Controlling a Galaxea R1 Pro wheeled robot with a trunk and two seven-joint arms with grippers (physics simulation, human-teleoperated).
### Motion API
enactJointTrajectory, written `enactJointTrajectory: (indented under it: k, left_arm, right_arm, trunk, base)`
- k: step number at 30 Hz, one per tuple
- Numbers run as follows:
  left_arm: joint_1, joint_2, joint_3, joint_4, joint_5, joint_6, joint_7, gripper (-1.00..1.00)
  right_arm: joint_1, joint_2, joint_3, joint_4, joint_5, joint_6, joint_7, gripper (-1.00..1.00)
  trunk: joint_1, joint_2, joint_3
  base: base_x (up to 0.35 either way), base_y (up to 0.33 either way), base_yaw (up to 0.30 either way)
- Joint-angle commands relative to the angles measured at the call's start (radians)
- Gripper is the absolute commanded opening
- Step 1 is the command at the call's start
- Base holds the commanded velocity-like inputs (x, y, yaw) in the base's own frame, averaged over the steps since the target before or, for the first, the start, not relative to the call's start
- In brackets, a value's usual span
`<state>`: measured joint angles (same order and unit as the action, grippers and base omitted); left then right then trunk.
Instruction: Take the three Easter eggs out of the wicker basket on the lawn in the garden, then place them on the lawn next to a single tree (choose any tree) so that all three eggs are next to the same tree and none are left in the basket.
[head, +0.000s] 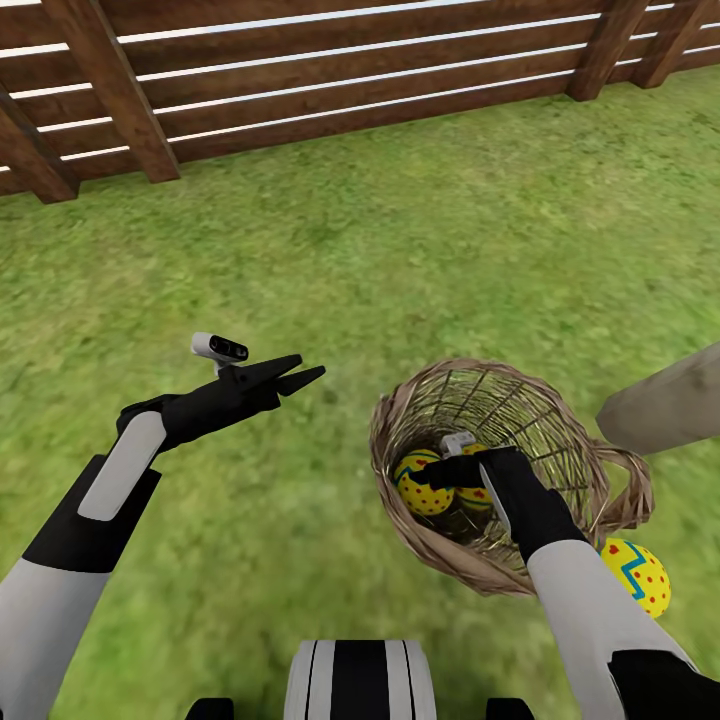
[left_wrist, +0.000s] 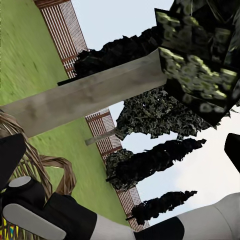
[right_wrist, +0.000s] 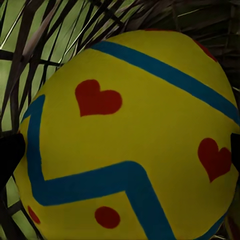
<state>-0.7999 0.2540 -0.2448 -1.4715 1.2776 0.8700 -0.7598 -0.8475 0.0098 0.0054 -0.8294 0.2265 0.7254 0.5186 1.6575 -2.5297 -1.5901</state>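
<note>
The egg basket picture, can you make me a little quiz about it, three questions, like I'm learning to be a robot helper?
1. True or false: one Easter egg already lies on the lawn outside the wicker basket.
2. Which pincer reaches into the basket? A) left B) right
3. Fill in: behind the lawn stands a brown wooden ____.

Key:
1. True; it lies on the grass beside the basket, near the tree trunk.
2. B; the right pincer is down among the two eggs in the basket, while the left pincer hovers over the grass.
3. fence.
</note>
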Motion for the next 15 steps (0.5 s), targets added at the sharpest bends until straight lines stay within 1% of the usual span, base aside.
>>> enactJointTrajectory:
  k: [1, 11, 15]
  left_arm:
    - [-0.001, 0.001, -0.002, 0.000, 0.005, 0.004, 0.000, 1.00]
    - [-0.001, -0.003, -0.003, 0.000, 0.005, 0.004, -0.001, 1.00]
    - [-0.001, -0.006, -0.002, 0.000, 0.005, 0.004, -0.001, 1.00]
  right_arm:
    - [0.000, 0.000, -0.001, 0.052, 0.016, 0.002, 0.006, -1.00]
    - [0.000, -0.001, -0.001, 0.050, 0.013, 0.003, 0.006, -1.00]
    - [0.000, -0.001, -0.001, 0.051, 0.013, 0.003, 0.006, -1.00]
  trunk:
    - [0.000, 0.000, -0.001]
    - [0.000, 0.000, -0.001]
    - [-0.002, 0.001, 0.015]
  base:
    - [0.000, 0.000, 0.000]
    - [0.000, 0.000, 0.000]
    - [0.000, 0.000, 0.000]
